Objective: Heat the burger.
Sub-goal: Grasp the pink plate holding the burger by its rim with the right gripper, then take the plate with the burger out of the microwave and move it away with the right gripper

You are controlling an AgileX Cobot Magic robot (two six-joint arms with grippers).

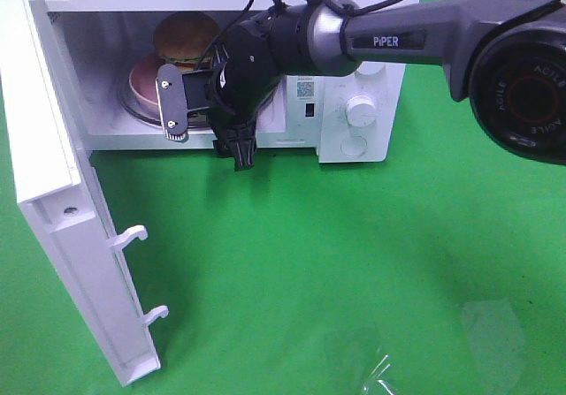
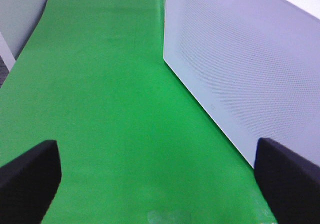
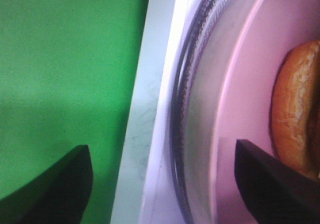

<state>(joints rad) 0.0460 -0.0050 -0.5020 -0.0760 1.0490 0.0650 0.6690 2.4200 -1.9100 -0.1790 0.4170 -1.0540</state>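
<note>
The burger (image 1: 186, 37), with a glossy brown bun, sits on a pink plate (image 1: 141, 81) inside the open white microwave (image 1: 354, 24). My right gripper (image 1: 205, 128) hangs at the front of the oven's opening, open and holding nothing. In the right wrist view the right gripper (image 3: 165, 194) has one finger over the green mat and the other over the pink plate (image 3: 250, 108), with the burger's bun (image 3: 297, 129) beyond it. My left gripper (image 2: 160, 184) is open over the bare green mat, beside the microwave door's outer face (image 2: 240, 58).
The microwave door (image 1: 62, 209) swings wide open toward the front left, its latch hooks (image 1: 133, 236) sticking out. A glass turntable (image 3: 200, 108) lies under the plate. Control knobs (image 1: 360, 108) are on the oven's right panel. A clear plastic scrap (image 1: 380, 368) lies at the front.
</note>
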